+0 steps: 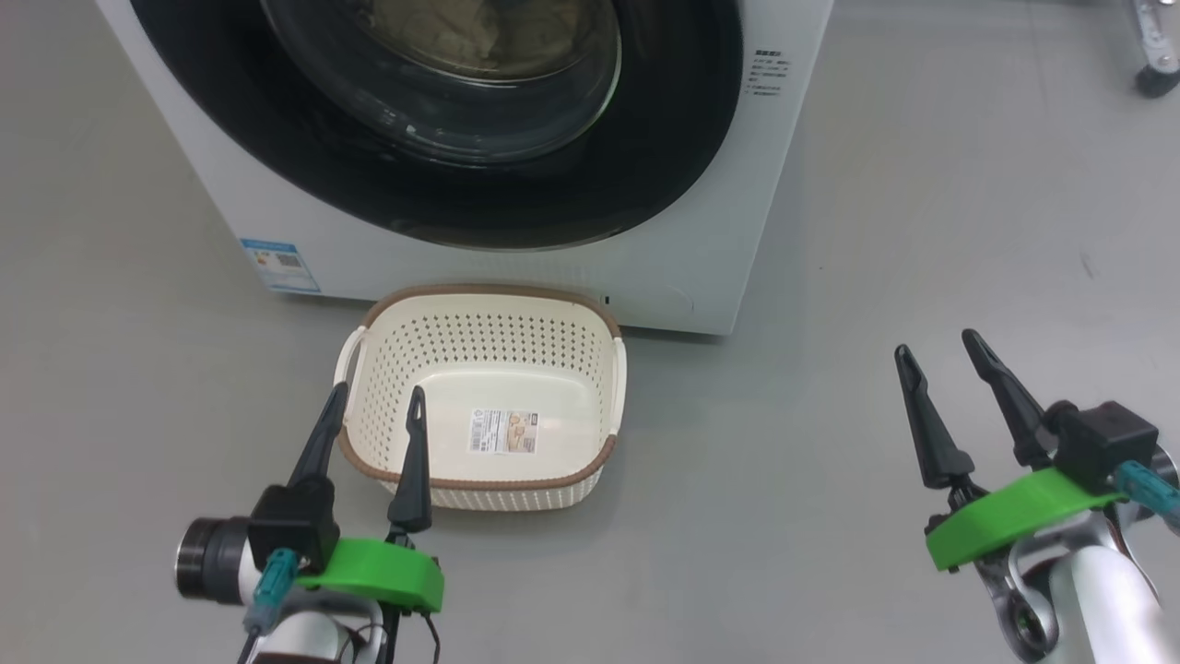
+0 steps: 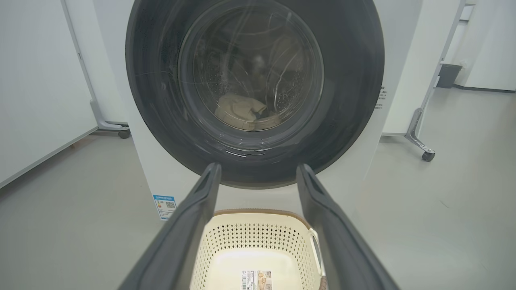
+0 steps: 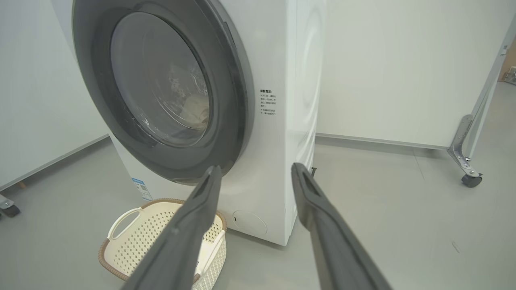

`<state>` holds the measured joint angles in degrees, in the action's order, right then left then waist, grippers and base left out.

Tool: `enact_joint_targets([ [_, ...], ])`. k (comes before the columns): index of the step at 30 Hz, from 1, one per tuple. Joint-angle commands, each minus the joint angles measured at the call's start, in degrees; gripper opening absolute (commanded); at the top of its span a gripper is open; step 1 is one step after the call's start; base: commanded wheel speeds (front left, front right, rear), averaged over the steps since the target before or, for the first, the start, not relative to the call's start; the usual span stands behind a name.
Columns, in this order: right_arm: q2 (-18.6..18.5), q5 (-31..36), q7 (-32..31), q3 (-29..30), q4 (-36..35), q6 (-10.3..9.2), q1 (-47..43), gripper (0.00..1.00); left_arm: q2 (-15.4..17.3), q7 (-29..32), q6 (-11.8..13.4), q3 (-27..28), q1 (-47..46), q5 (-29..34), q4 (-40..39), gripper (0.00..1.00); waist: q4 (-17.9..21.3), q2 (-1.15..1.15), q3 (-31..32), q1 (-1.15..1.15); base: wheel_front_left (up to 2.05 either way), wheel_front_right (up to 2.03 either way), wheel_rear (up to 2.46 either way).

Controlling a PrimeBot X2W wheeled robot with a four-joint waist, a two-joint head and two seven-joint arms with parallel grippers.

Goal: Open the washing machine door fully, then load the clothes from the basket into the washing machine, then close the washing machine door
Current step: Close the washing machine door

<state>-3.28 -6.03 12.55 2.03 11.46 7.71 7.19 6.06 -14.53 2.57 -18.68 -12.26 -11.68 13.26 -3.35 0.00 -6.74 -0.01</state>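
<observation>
The white washing machine (image 1: 516, 267) stands ahead with its door (image 1: 645, 166) shut flat against the front. Through the glass bowl the pale clothes (image 2: 240, 110) lie inside the drum; they also show as a cream heap in the right wrist view (image 3: 197, 110). The cream basket (image 1: 479, 293) sits on the floor right before the machine, holding just its label sticker. My left gripper (image 1: 378, 392) hovers open over the basket's near left rim, nothing between its fingers (image 2: 193, 225). My right gripper (image 1: 936, 343) is open and empty, well to the right of the basket.
Grey floor spreads all around. A caster wheel (image 1: 1157, 81) stands at the far right. A panel leg on a caster (image 3: 469, 179) is right of the machine, another caster (image 2: 123, 133) to its left. A dark bin (image 2: 447, 74) stands behind.
</observation>
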Motion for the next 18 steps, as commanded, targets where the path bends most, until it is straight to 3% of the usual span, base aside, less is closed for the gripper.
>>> enact_joint_targets([
  [1, 0.05, 0.17, -0.13, -0.83, -2.45, -0.22, 0.52, 1.0, 1.31, 0.04, 0.12, 2.29, -0.75, -0.49, -1.44, 1.0, 1.2, 0.0, 1.14, 0.01, 0.0, 0.0, 0.0],
  [18, 0.39, -1.08, -3.43, 1.68, -12.63, -0.22, -10.56, 1.0, 2.55, 0.72, 1.53, 3.17, 3.28, -2.42, -2.89, 1.0, 5.86, 0.0, 4.04, 0.01, 0.0, 0.0, 0.0],
])
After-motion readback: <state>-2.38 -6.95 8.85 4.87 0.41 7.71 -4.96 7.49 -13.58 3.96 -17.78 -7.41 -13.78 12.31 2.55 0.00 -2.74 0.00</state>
